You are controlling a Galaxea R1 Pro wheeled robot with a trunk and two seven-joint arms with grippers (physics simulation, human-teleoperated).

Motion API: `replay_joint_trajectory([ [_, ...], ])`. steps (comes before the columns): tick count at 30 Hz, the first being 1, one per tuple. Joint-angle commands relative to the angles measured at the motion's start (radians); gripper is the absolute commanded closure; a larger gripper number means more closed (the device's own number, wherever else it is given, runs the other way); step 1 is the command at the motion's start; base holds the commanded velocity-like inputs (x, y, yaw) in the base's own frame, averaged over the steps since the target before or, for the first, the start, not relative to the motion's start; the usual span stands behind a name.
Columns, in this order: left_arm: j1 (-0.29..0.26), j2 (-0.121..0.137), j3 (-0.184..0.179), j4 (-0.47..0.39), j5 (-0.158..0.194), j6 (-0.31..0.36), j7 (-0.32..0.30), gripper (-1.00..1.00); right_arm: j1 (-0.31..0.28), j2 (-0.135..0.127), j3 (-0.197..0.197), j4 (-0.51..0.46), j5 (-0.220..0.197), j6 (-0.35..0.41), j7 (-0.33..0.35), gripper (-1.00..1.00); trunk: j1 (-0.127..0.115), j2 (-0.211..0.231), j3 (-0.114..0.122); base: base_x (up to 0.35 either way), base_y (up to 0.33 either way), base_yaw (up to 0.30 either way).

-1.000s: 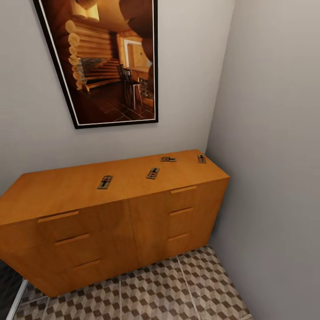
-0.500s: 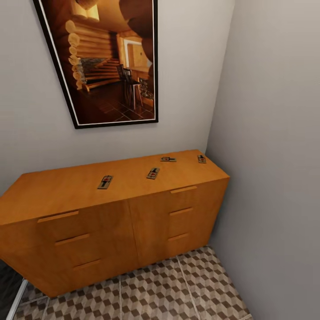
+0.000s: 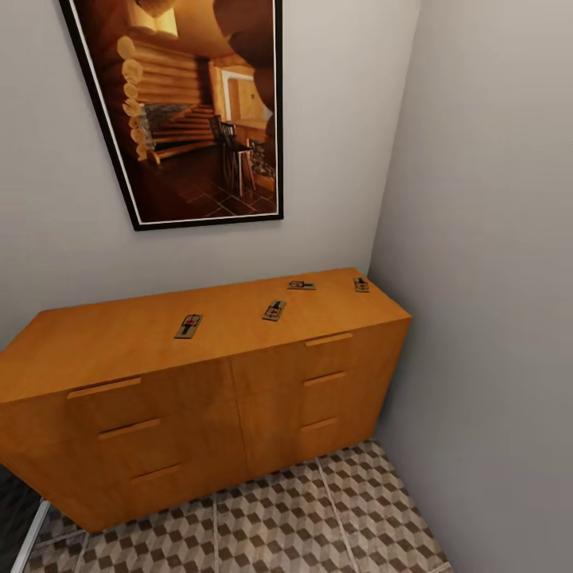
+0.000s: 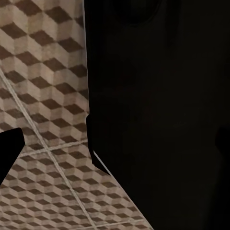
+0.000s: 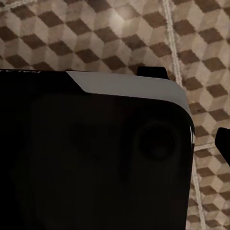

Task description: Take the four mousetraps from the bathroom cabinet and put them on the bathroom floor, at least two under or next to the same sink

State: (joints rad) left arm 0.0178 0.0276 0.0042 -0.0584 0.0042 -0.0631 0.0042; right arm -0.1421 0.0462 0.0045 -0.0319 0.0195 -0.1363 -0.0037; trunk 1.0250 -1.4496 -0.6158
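Four mousetraps lie flat on the broad top of the orange-brown cabinet [image 3: 111,350] in the head view: one left of centre [image 3: 189,325], one in the middle [image 3: 274,309], one further back [image 3: 301,285] and one by the right end [image 3: 361,284]. Cube-patterned bathroom floor [image 3: 318,517] runs along the cabinet's front. The sink is out of view. My left gripper [image 4: 115,148] hangs over the floor tiles [image 4: 43,72], its dark fingertips [image 4: 9,153] far apart and empty. My right gripper [image 5: 115,143] also points at the tiles [image 5: 96,28], with one fingertip [image 5: 223,142] at the frame edge.
A large framed picture [image 3: 191,111] hangs on the wall above the cabinet. A grey side wall [image 3: 493,278] closes the corner at the cabinet's right end. My own dark body [image 4: 163,115] blocks much of both wrist views. A pale strip [image 3: 32,533] edges the floor at lower left.
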Motion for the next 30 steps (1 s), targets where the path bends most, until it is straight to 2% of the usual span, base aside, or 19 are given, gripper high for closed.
replay_joint_trajectory([
  [1, 0.001, 0.000, 0.000, -0.002, 0.000, -0.001, 0.000, -1.00, -0.001, 0.000, 0.000, 0.001, 0.002, -0.003, 0.000, -1.00, 0.000, 0.000, -0.001, 0.000, 0.000, 0.000],
  [30, 0.001, 0.002, -0.001, -0.004, 0.000, -0.001, 0.000, -1.00, -0.001, -0.005, -0.008, 0.001, -0.006, -0.001, 0.002, -1.00, 0.000, 0.000, -0.001, 0.000, 0.000, 0.000],
])
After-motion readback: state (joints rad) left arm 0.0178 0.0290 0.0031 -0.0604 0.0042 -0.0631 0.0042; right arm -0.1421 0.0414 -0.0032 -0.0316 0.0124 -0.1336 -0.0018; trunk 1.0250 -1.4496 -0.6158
